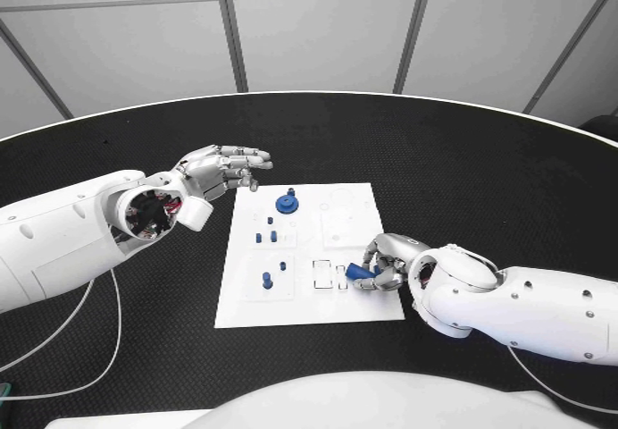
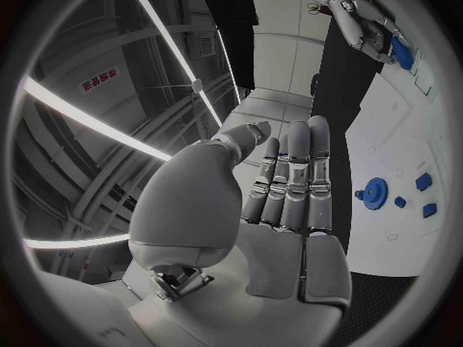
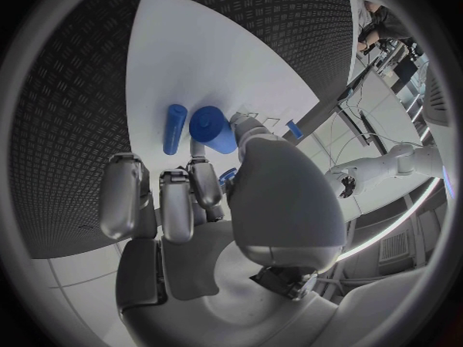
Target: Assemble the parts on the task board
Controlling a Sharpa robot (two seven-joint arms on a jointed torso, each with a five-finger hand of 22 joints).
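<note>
The white task board lies in the middle of the table. My right hand rests over its near right part and pinches a blue cylindrical part between thumb and fingers; the right wrist view shows this part just above the board, beside a blue peg lying flat. A blue gear-shaped part stands at the board's far left, with small blue parts nearer along the left side. My left hand hovers off the far left corner, fingers side by side, holding nothing.
The black textured table runs round the board on all sides. In the left wrist view my left hand is raised beside the board, with the gear-shaped part and small blue parts close by.
</note>
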